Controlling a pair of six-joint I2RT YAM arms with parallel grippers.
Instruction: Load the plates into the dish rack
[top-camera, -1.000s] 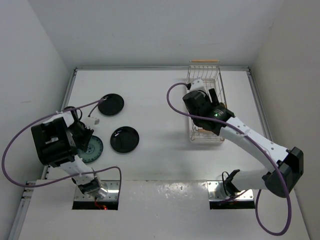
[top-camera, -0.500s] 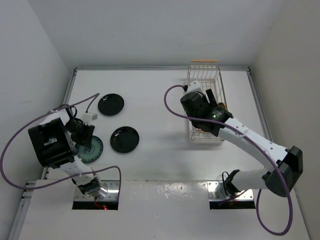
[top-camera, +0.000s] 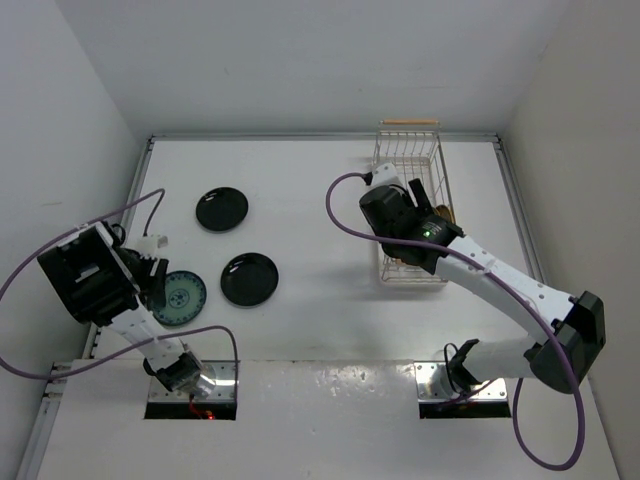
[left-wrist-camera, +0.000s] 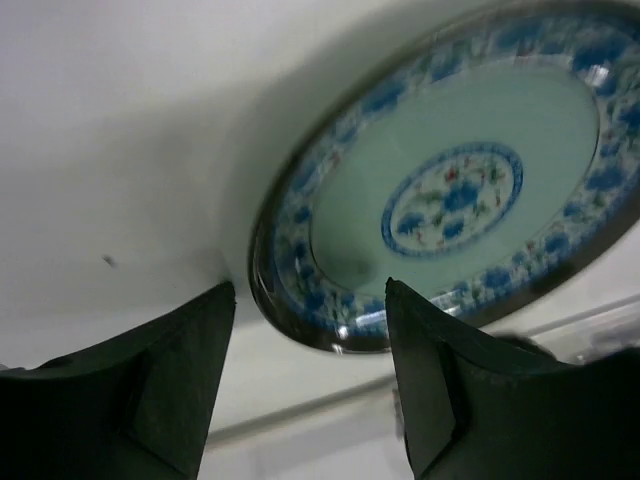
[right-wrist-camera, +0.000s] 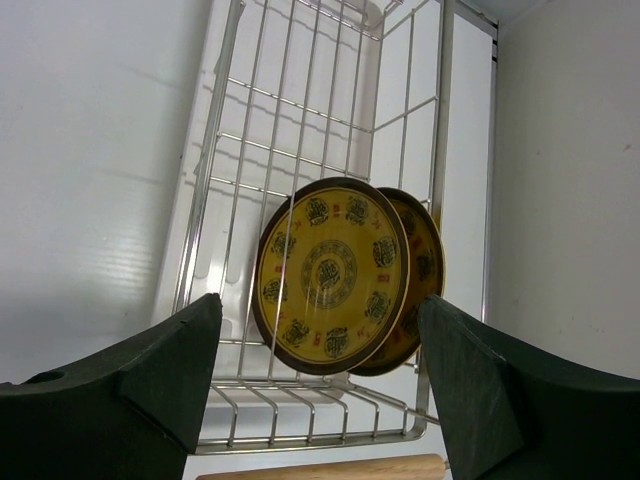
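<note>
**While two plates stand racked, three lie out on the table**

Where the left gripper (left-wrist-camera: 308, 290) hangs low over the table (top-camera: 310, 200), its fingers stand apart and hold nothing. The teal plate (left-wrist-camera: 455, 190) lies flat just ahead of them, with its near rim showing in the gap between the fingertips. Two black plates lie flat farther off on that gripper's right: one (top-camera: 249, 279) near the teal plate, the other (top-camera: 221, 209) beyond it toward the back wall.

The right gripper (right-wrist-camera: 320, 300) is wide open and empty above the near end of the rack (top-camera: 409, 123). Straight ahead of it, two yellow plates stand on edge in the wires, the front one (right-wrist-camera: 330, 275) overlapping the rear one (right-wrist-camera: 425, 260).

That makes five plates: two yellow, two black, one teal, and one rack.
</note>
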